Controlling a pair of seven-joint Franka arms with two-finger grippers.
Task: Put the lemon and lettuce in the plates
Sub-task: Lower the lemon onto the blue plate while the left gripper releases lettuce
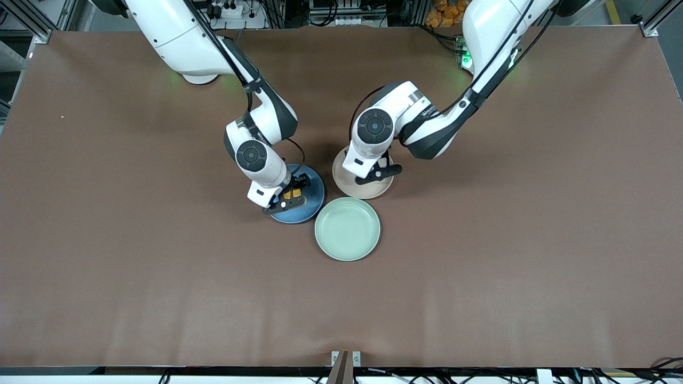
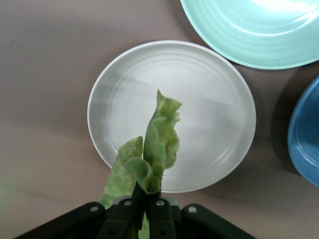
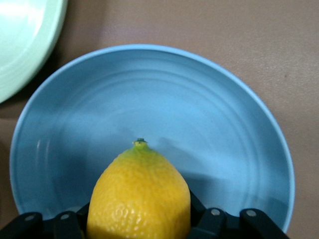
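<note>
Nearest the camera lies the mint-green plate [image 1: 347, 229], bare on the worktop [image 1: 106, 240]. Toward the right arm's end, the right hand [image 1: 288, 198] hangs over the blue plate [image 1: 315, 200], clenched on the lemon [image 3: 139, 199]. Beside it, the left hand [image 1: 380, 173] hangs over the beige plate [image 2: 199, 89], pinching the lettuce [image 2: 157, 144] by its stem. Released from here, the lemon would likely stay within the shallow rim; the limp leaf may cling to a finger or drape over the edge
</note>
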